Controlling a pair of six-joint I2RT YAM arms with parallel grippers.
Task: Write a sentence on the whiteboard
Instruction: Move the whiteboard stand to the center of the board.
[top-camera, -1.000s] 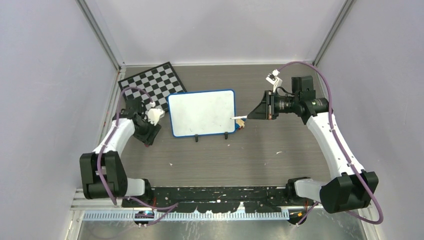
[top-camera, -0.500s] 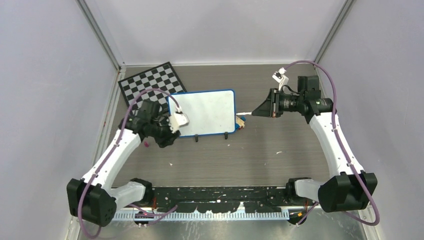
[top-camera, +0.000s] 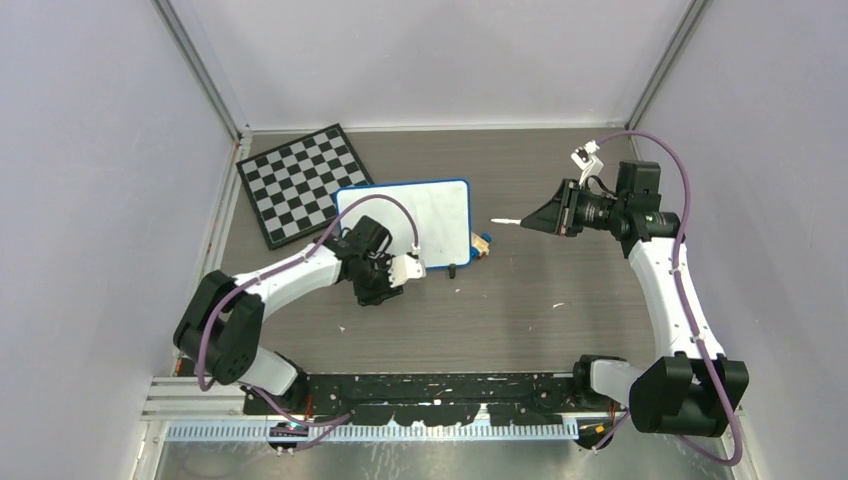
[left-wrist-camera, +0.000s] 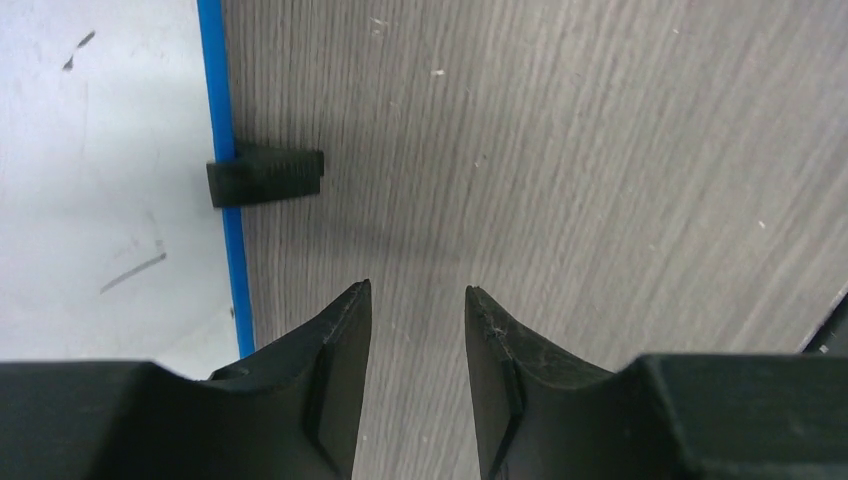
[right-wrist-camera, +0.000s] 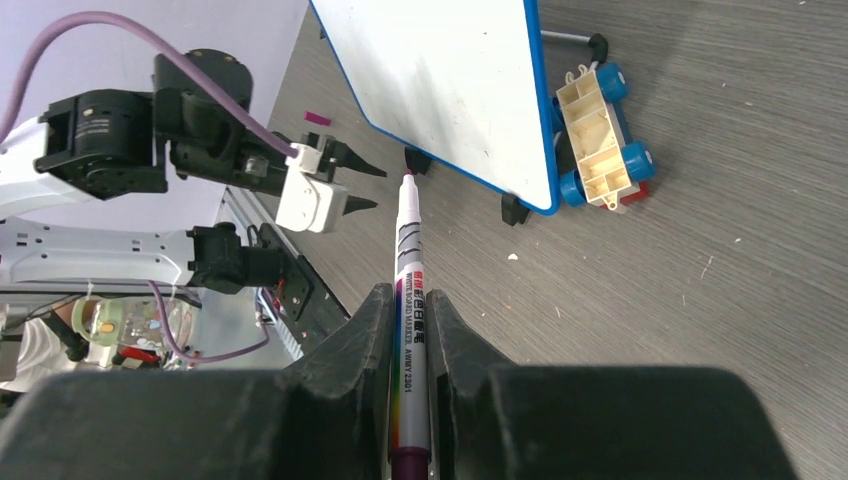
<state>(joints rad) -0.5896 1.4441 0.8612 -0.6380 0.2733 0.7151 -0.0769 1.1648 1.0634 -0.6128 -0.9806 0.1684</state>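
Your right gripper (right-wrist-camera: 408, 296), clamped on the marker (right-wrist-camera: 408, 235), has backed off to 3 o'clock of the board (top-camera: 405, 225), which stands mid-table. Your left gripper (left-wrist-camera: 417, 292), open and empty, has swung to its 6 o'clock edge, probably bracing before you write.

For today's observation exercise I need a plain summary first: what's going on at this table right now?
The right gripper is shut on a whiteboard marker, its bare tip aimed at the whiteboard but off its right edge, not touching. The left gripper is open and empty, low over the table by one of the board's black feet. The board shows only faint marks, no sentence. A small wheeled toy lies at its right corner, and a chessboard lies behind its left side.
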